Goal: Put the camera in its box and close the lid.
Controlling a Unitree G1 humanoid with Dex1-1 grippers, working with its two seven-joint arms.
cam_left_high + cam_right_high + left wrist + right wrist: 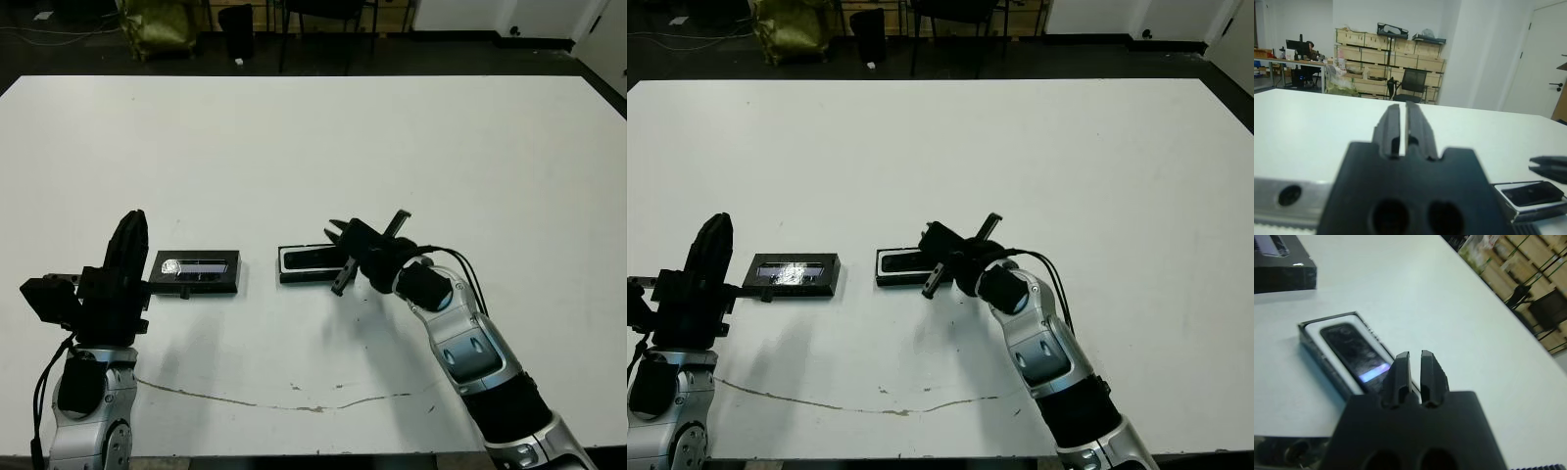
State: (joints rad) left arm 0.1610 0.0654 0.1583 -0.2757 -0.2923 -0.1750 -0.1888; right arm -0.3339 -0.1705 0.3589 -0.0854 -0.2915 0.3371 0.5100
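Note:
The camera [1354,352], a slim black bar with a bluish glint, lies inside the white-lined box [294,263] at mid-table. The lid [196,271], a flat black panel with a silver round mark, lies to the box's left, apart from it. My right gripper [336,232] hovers just over the box's right end with its fingers [1400,369] shut and nothing between them. My left gripper [135,220] points forward, nearly level, left of the lid, fingers [1393,122] shut and holding nothing.
The white table [392,147] spreads wide beyond the box and lid. A thin crack line [294,401] runs along the near edge. Chairs and shelving [1386,49] stand past the far edge.

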